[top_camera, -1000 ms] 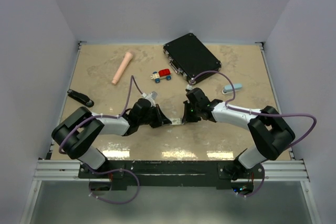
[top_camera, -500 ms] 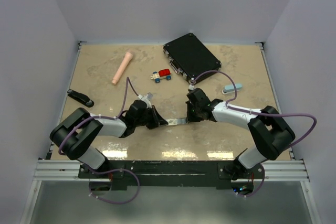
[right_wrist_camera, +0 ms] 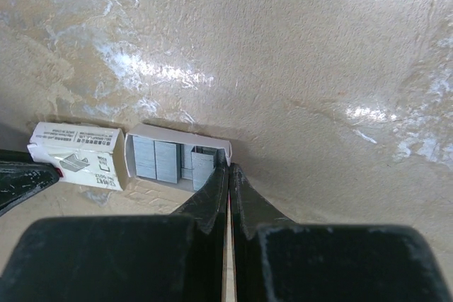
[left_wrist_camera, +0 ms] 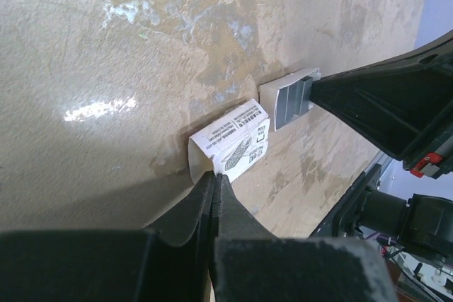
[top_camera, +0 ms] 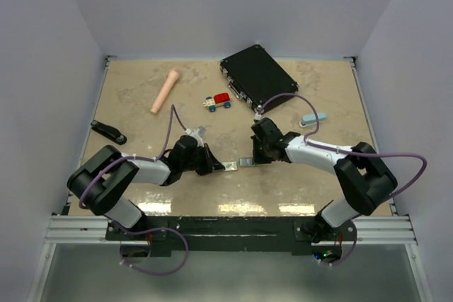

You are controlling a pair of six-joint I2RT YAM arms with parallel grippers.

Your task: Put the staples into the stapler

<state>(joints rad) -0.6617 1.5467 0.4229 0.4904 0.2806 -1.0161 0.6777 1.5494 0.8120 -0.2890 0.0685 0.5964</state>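
Note:
The staples [right_wrist_camera: 156,159] are silvery-grey strips lying in an open white cardboard tray [right_wrist_camera: 177,135]. My right gripper [right_wrist_camera: 228,167] is shut on the tray's end wall, low on the table [top_camera: 253,159]. My left gripper [left_wrist_camera: 214,176] is shut on the edge of the printed white box sleeve [left_wrist_camera: 230,148], which lies just left of the tray [left_wrist_camera: 290,97]. Sleeve [top_camera: 230,166] and tray [top_camera: 245,162] lie side by side and apart between the two grippers. A black stapler [top_camera: 107,131] lies at the far left, away from both grippers.
A black case [top_camera: 256,76] sits at the back. A red and white toy car [top_camera: 218,102] and a pink cylinder [top_camera: 164,90] lie behind the grippers. A small light blue object [top_camera: 313,119] lies at the right.
The tray has slid out of the sleeve. My left gripper drew the sleeve to the left while my right gripper held the tray, and a gap has opened between them.

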